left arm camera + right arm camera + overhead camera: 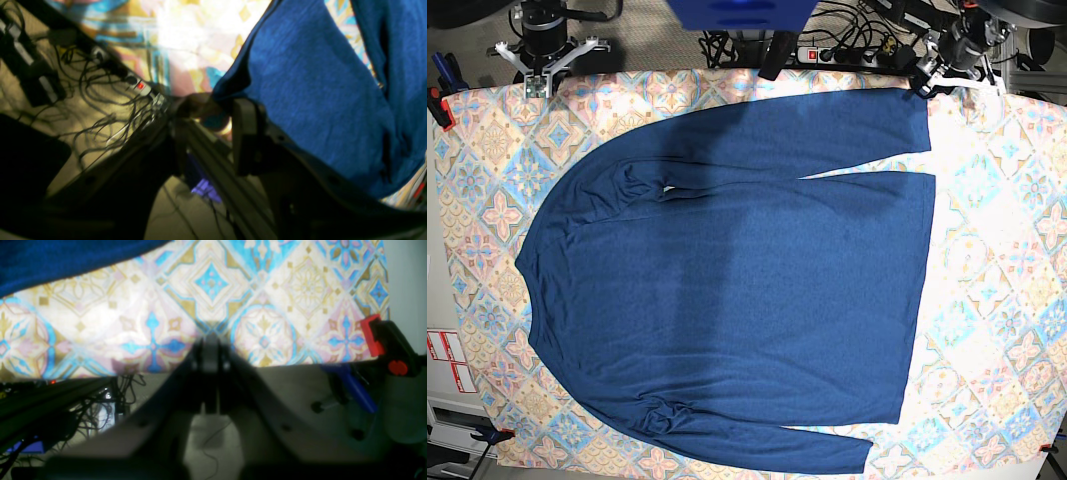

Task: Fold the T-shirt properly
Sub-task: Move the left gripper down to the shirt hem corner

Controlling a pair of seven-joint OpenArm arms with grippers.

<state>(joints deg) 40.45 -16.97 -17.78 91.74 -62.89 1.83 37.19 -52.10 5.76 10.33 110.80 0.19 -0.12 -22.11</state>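
The dark navy T-shirt (747,280) lies spread flat on the tablecloth, its collar toward the left and both long sleeves laid out. My left gripper (924,82) is at the back right, over the cuff end of the far sleeve. In the left wrist view its fingers (245,133) stand apart, with the corner of the blue T-shirt (317,83) cuff lying below the left gripper (217,120). My right gripper (539,75) rests at the back left, off the shirt. The right gripper (210,346) is shut and holds nothing, above the cloth's edge; the T-shirt (66,260) shows only at top left.
The pastel tile-patterned tablecloth (997,300) covers the table. Behind the back edge lie a power strip (140,86) with a red switch and tangled cables. A red-and-black clamp (370,335) grips the table edge, with a blue-handled one (355,390) beside it.
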